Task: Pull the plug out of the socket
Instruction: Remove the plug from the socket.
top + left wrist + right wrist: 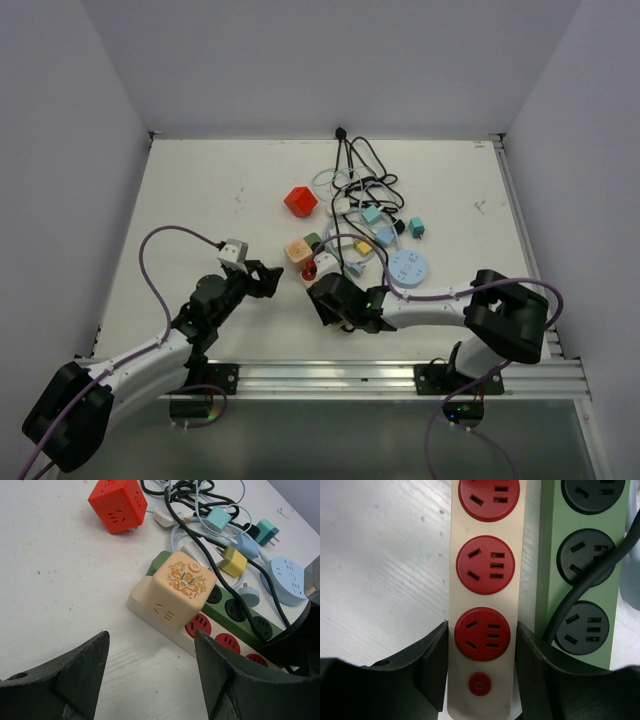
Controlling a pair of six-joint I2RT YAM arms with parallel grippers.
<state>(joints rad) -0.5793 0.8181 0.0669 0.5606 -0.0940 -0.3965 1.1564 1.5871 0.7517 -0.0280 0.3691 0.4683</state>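
A beige cube plug (182, 587) with a gold pattern sits plugged into the far end of a cream socket strip (210, 630) with red outlets. My left gripper (152, 650) hovers open over bare table just short of the cube (298, 249), nothing between its fingers. My right gripper (482, 640) straddles the strip's switch end (482, 570), and both of its fingers (432, 660) press against the strip's long sides. In the top view the right gripper (318, 285) sits at the strip's near end, with the left gripper (268, 280) to its left.
A green strip (585, 555) with black outlets lies right beside the cream one, with a black cable (590, 580) lying across it. Behind are a red cube socket (300, 201), a round blue socket (409, 268), small coloured plugs and a cable tangle (365, 185).
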